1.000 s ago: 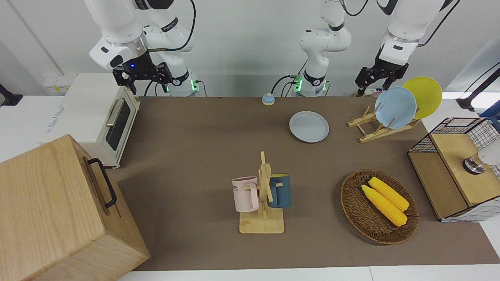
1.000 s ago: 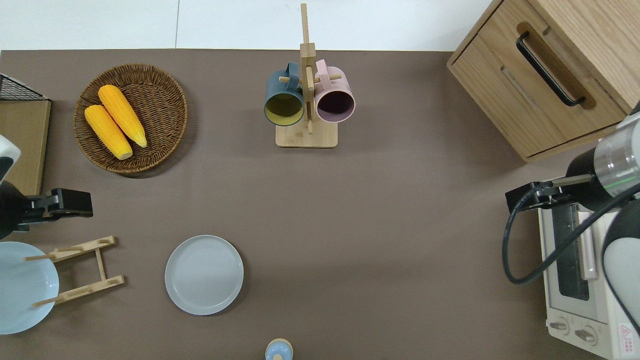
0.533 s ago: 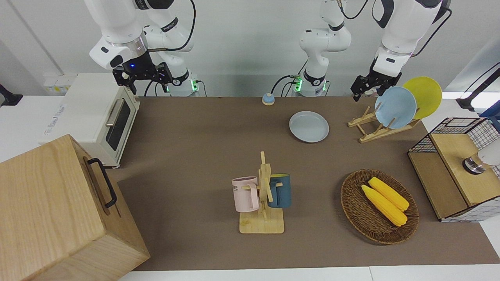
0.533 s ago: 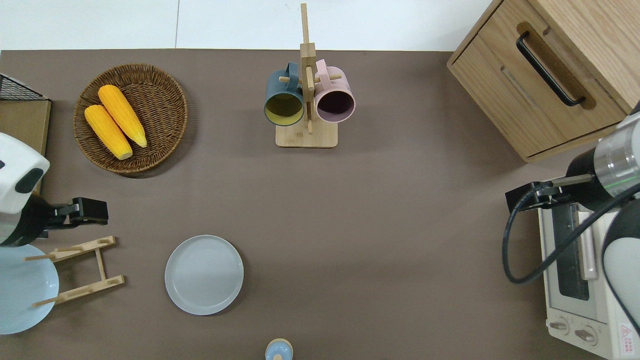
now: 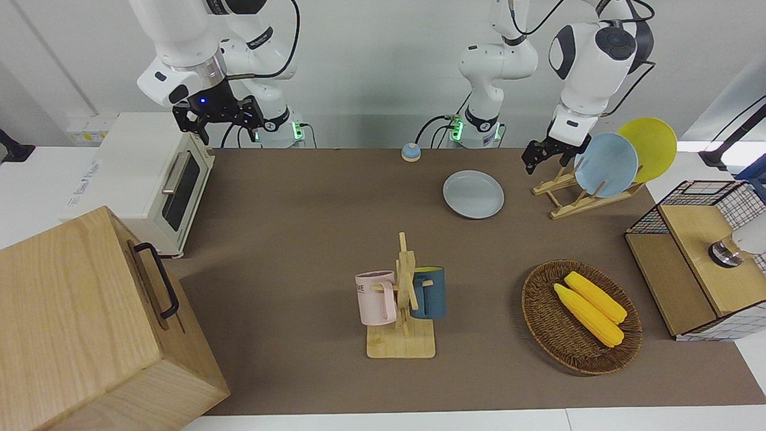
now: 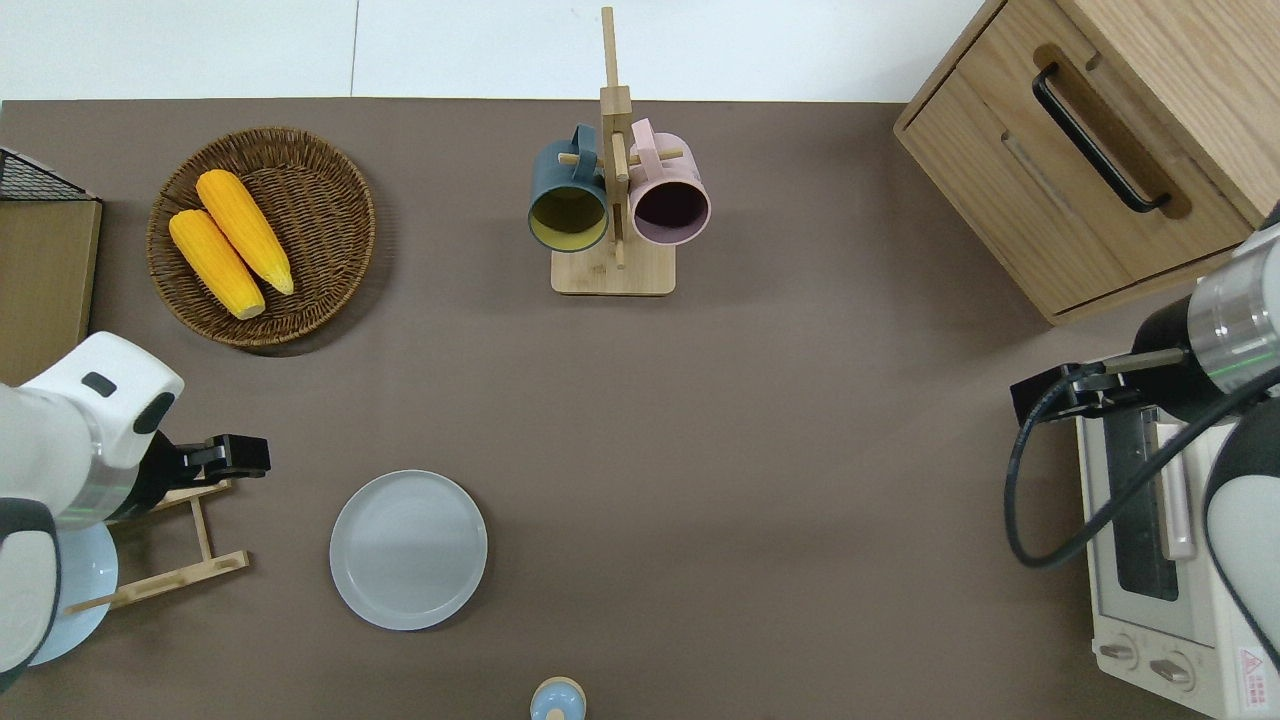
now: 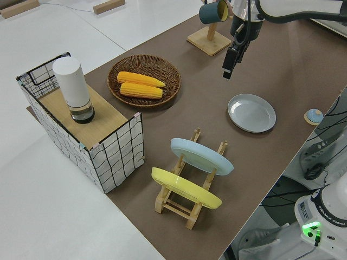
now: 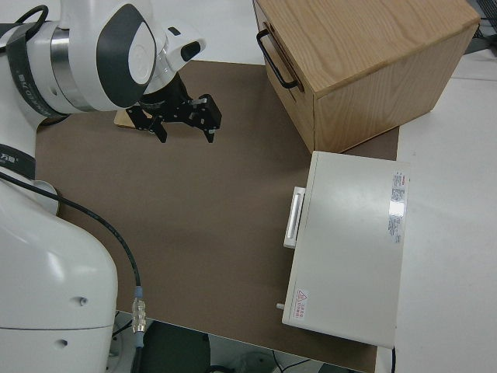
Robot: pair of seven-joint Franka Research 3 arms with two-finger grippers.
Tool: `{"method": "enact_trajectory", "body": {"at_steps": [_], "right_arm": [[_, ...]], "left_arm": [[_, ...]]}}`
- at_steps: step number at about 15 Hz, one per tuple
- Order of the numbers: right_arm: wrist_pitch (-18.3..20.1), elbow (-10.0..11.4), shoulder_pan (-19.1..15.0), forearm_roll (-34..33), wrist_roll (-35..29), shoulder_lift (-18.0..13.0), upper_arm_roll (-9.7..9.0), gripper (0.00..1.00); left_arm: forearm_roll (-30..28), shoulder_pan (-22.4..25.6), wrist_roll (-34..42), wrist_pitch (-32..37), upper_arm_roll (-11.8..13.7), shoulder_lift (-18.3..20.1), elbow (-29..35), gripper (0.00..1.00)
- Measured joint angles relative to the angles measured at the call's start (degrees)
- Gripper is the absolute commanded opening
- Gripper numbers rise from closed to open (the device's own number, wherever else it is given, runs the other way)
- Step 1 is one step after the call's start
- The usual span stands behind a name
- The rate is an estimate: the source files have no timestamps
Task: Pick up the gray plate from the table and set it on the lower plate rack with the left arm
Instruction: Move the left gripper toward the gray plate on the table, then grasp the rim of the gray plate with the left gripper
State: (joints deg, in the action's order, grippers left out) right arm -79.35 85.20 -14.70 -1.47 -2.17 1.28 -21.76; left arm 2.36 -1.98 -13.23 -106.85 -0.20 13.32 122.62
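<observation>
The gray plate (image 5: 473, 194) lies flat on the brown table mat, also in the overhead view (image 6: 408, 549) and the left side view (image 7: 251, 112). The lower plate rack (image 5: 567, 205) stands beside it toward the left arm's end (image 6: 203, 527) (image 7: 186, 208) and holds a light blue plate (image 5: 605, 164) and a yellow plate (image 5: 649, 146). My left gripper (image 5: 531, 159) hangs empty over the rack's end that faces the gray plate (image 6: 240, 457) (image 7: 229, 59). My right gripper (image 5: 218, 120) (image 8: 186, 137) is parked with fingers spread.
A mug tree (image 6: 612, 200) with two mugs stands mid-table, farther from the robots. A wicker basket (image 6: 330, 180) holds two corn cobs. A wire crate (image 5: 700, 257), a toaster oven (image 5: 152, 179), a wooden cabinet (image 5: 90, 323) and a small bell (image 5: 410, 152) are also here.
My left arm has come lower. The gray plate and the right arm have not moved.
</observation>
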Motion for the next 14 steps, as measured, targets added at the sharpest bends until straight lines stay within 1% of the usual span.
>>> {"method": "enact_trajectory", "body": {"at_steps": [3, 6, 8, 11, 14], "right_arm": [[0.00, 0.00, 0.00, 0.00, 0.00, 0.00, 0.00, 0.983], [0.00, 0.00, 0.00, 0.00, 0.00, 0.00, 0.00, 0.983], [0.00, 0.00, 0.00, 0.00, 0.00, 0.00, 0.00, 0.983], [0.00, 0.00, 0.00, 0.00, 0.00, 0.00, 0.00, 0.983], [0.00, 0.00, 0.00, 0.00, 0.00, 0.00, 0.00, 0.983]], "left_arm": [[0.00, 0.00, 0.00, -5.25, 0.00, 1.02, 6.14, 0.99], [0.00, 0.00, 0.00, -10.21, 0.00, 1.24, 11.69, 0.99], [-0.04, 0.00, 0.00, -11.93, 0.00, 1.22, 14.65, 0.99], [-0.47, 0.02, 0.00, -13.10, 0.00, 1.16, 17.42, 0.99], [-1.06, 0.02, 0.00, -16.36, 0.00, 1.11, 21.33, 0.99]]}}
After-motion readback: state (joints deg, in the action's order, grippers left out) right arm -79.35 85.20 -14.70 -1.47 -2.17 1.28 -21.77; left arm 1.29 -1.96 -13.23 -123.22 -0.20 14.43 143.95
